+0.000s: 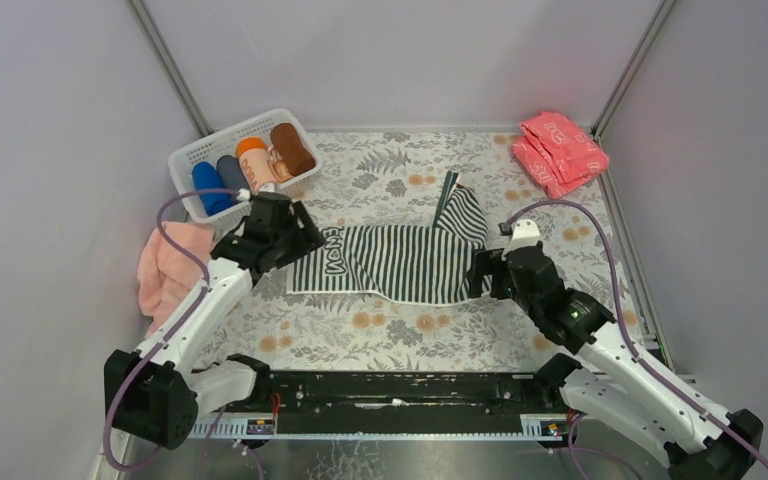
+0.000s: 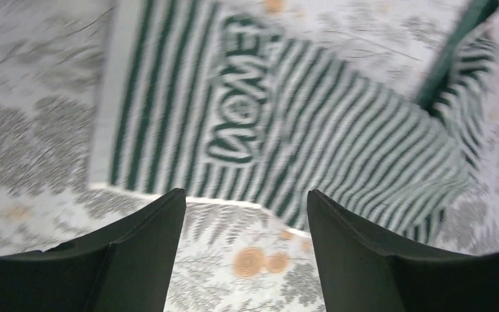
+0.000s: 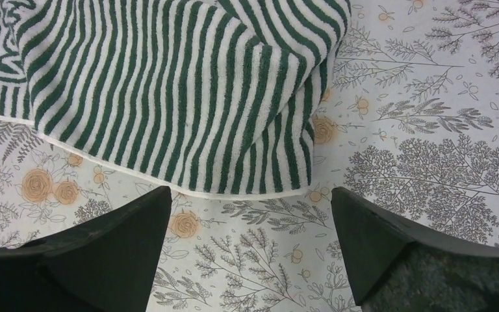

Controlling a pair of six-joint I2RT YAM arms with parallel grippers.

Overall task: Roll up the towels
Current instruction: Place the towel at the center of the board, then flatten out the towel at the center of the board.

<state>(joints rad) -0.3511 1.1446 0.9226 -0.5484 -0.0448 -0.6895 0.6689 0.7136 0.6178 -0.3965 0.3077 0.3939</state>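
Observation:
The dark-and-white striped towel (image 1: 400, 258) lies spread across the middle of the table, white lettering at its left end and its far right corner bunched and folded up. My left gripper (image 1: 293, 246) hovers open and empty over the towel's left end; its view is blurred, with the lettering (image 2: 240, 97) ahead of the gripper (image 2: 245, 195). My right gripper (image 1: 483, 274) is open and empty at the towel's right near edge (image 3: 188, 97), just off the hem in its own view (image 3: 250, 192). The rust-brown towel (image 1: 292, 147) sits rolled in the basket. The pale pink towel (image 1: 172, 262) lies crumpled at the left edge.
A white basket (image 1: 186, 160) at the back left also holds blue, grey and orange rolls. A stack of folded coral-red cloths (image 1: 560, 150) lies at the back right. Pale walls close in the floral table cover (image 1: 380, 330) on three sides.

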